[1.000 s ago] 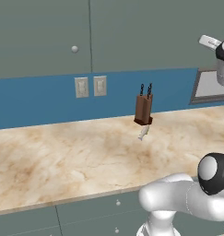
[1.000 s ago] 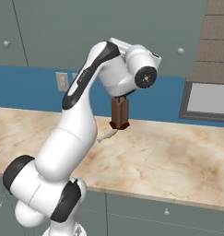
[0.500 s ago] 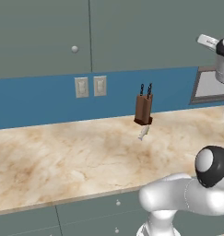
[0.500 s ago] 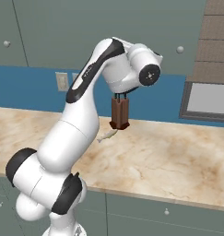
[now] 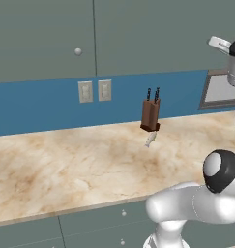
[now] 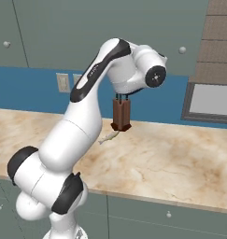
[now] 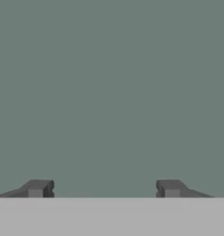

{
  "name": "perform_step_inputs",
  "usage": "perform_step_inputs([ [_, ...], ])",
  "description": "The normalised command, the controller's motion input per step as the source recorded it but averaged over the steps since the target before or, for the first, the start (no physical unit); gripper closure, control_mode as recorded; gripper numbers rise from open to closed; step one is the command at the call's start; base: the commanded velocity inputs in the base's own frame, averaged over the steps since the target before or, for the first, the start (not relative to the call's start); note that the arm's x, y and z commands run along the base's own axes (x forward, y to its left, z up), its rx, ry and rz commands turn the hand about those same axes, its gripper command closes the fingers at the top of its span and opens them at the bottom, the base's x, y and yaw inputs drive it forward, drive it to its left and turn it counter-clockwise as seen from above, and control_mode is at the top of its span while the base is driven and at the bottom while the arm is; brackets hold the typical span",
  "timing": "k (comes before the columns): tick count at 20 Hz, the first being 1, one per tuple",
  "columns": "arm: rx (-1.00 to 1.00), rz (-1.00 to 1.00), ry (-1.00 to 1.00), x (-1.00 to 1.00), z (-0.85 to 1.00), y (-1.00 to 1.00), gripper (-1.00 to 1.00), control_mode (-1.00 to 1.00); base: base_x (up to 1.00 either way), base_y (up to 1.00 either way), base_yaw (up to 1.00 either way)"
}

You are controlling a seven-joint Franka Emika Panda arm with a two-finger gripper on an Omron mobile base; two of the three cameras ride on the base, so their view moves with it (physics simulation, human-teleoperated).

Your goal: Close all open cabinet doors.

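The pincer (image 7: 103, 189) stood wide, empty, facing a flat matte grey-green panel, probably a cabinet door (image 7: 111, 92), above the marbled surface (image 5: 80, 164).

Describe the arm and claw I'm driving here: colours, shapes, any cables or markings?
The arm is glossy white with rounded, bulbous links, dark grey-black bands and caps at the joints, and a black stripe along its upper link. No cables are visible, but the stripe has faint lettering. The claw has two small, blocky, dark grey fingertips.
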Motion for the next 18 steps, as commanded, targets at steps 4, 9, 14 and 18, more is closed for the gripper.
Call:
perform_step_inputs([
  [4,0.00,0.03,0.00,0.00,0.00,0.00,-1.00,-1.00,0.00,0.00,0.00],
  [9,-0.06,0.00,0.00,-0.69,0.00,0.00,-1.00,-1.00,0.00,0.00,0.00],
  [14,-0.09,0.00,0.02,-0.97,0.00,0.01,-1.00,-1.00,0.00,0.00,0.00],
  [18,-0.12,0.00,0.11,-0.95,0.00,0.19,-1.00,-1.00,0.00,0.00,0.00],
])
